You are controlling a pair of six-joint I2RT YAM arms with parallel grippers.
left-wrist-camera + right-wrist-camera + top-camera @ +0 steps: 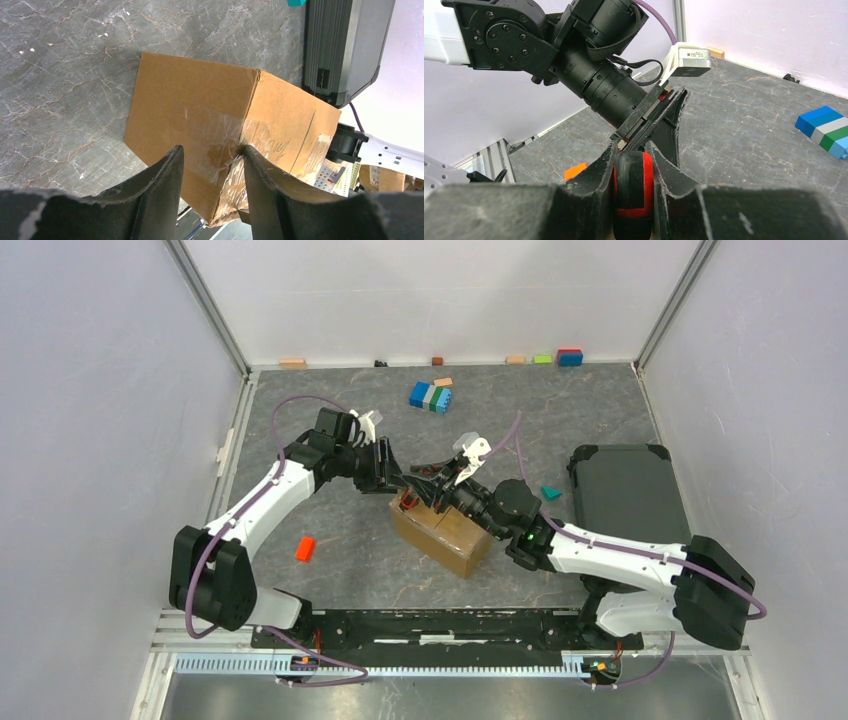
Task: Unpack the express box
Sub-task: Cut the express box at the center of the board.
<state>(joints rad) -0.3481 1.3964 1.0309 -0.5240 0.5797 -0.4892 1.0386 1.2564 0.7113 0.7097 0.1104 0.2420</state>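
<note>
the right hand's red-black object is cut off below.

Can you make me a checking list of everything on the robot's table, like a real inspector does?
Surface: grey marbled tabletop, no spills seen.
Job's things: the express box is brown cardboard and lies between the arms, with clear tape over one corner.
Clutter: blue, white and green block cluster; red block; teal piece; small blocks along the far wall; black case at the right.
Grippers: left gripper open, fingers either side of the box's taped corner; right gripper shut on a black-and-red tool.
Cables: a purple cable loops along each arm.
Surroundings: pale walls on three sides; metal rail at the near edge.
</note>
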